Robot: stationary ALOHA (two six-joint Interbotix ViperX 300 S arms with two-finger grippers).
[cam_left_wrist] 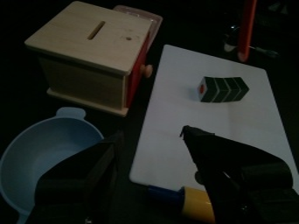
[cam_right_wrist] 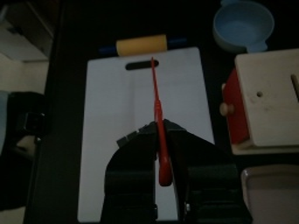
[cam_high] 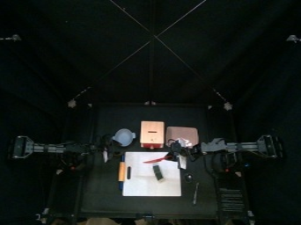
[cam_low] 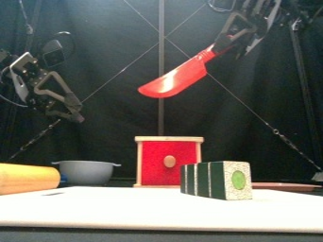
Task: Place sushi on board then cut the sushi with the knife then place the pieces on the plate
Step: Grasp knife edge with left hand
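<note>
The sushi roll (cam_low: 217, 180), dark green blocks with a pale end, lies whole on the white cutting board (cam_high: 139, 180) and shows in the left wrist view (cam_left_wrist: 222, 87). My right gripper (cam_low: 231, 38) is shut on the handle of the red knife (cam_low: 177, 76), which hangs high above the board, blade slanting down to the left. In the right wrist view the knife (cam_right_wrist: 160, 114) runs out from between the jaws over the board (cam_right_wrist: 117, 114). My left gripper (cam_left_wrist: 158, 179) stands open and empty at the board's left side, near the bowl. The pink plate (cam_high: 180, 135) lies behind the board at the right.
Behind the board stand a blue-grey bowl (cam_high: 123, 136) and the wooden box (cam_high: 152, 134) with its red drawer front (cam_low: 168, 163). An orange rolling pin (cam_high: 123, 172) lies along the board's left edge. A thin pale stick (cam_high: 195, 192) lies right of the board.
</note>
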